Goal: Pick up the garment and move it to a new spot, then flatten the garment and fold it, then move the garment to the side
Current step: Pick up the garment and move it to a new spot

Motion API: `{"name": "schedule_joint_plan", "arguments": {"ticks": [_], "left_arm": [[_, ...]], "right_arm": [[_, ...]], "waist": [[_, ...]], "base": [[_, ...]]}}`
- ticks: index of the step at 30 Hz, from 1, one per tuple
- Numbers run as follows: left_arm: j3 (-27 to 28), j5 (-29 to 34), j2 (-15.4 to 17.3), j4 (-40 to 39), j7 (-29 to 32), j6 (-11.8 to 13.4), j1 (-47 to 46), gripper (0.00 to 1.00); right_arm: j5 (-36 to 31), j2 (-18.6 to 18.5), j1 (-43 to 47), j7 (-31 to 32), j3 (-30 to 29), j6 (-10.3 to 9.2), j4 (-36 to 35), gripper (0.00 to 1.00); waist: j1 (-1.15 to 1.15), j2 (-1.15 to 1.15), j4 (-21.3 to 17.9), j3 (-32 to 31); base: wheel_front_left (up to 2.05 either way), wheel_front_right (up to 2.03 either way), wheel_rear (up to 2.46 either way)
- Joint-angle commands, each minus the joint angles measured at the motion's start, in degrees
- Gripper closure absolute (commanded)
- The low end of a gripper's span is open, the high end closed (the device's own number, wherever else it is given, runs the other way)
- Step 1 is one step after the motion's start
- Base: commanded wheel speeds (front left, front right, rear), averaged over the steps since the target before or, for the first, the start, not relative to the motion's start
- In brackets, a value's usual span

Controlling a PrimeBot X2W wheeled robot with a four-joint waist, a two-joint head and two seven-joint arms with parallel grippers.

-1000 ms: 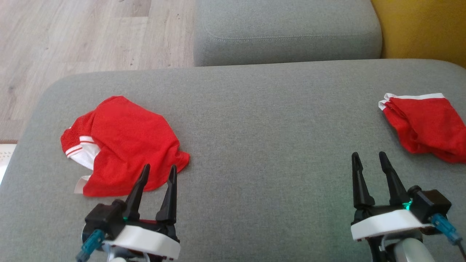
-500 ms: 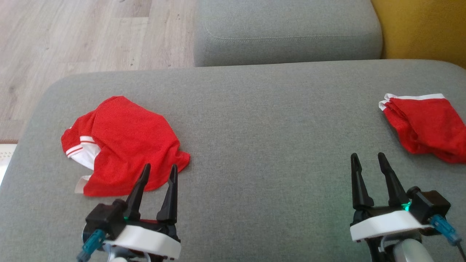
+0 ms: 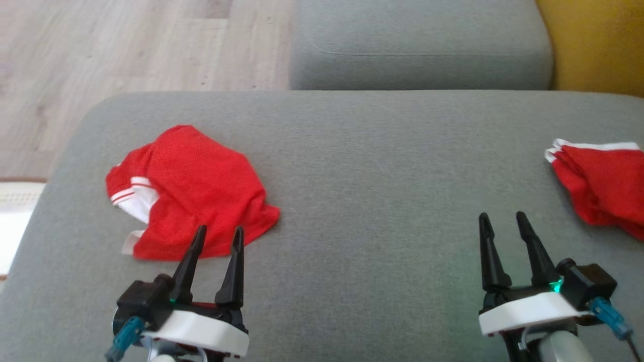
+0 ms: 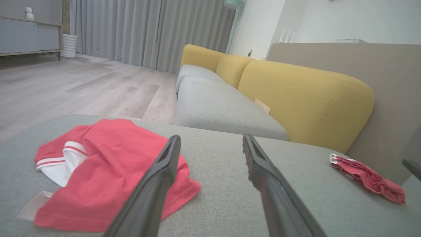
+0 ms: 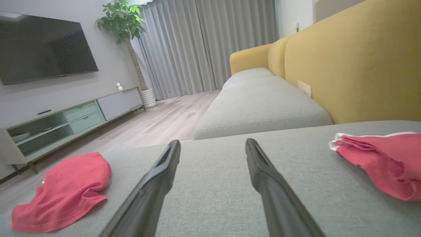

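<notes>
Both my claws released, empty: left claw, right claw. Crumpled red mesh garment with white striped trim lies on grey fabric cushion, just ahead of left claw. I judge it light, limp, snag-prone; I'd pinch raised fold nearest left claw.

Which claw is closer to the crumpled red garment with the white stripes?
Left. The left claw is at the near edge of the crumpled red garment; the right claw is far off across the grey cushion.
</notes>
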Motion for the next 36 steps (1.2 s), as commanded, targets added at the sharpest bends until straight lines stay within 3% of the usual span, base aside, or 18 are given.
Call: {"name": "schedule_joint_plan", "arguments": {"ticks": [1,25,31,36], "left_arm": [[1.9,0.8,0.0,-2.1,-0.3,0.1,-2.7,0.00],[6.4,3.9,0.0,-1.0,-0.3,-0.6,-2.1,0.00],[7.8,4.3,0.0,-0.6,-0.3,-0.9,-2.1,0.00],[10.1,5.3,0.0,0.4,-0.3,-1.8,-4.0,0.00]], "right_arm": [[0.7,-0.2,-1.2,-0.7,1.9,-0.05,-1.9,0.00],[4.4,-0.2,-0.4,-0.7,9.1,-0.05,-0.8,0.00],[4.6,-0.2,-0.4,-0.7,10.0,-0.05,-0.8,0.00],[3.4,-0.2,-1.5,-0.7,9.9,-0.05,-0.4,0.00]], "waist": [[0.00,0.00,1.7,0.0],[0.00,0.00,17.9,-1.1],[0.00,0.00,19.6,-0.7],[0.00,0.00,18.2,2.2]], "base": [[0.00,0.00,0.00],[0.00,0.00,0.00],[0.00,0.00,0.00],[0.00,0.00,0.00]]}}
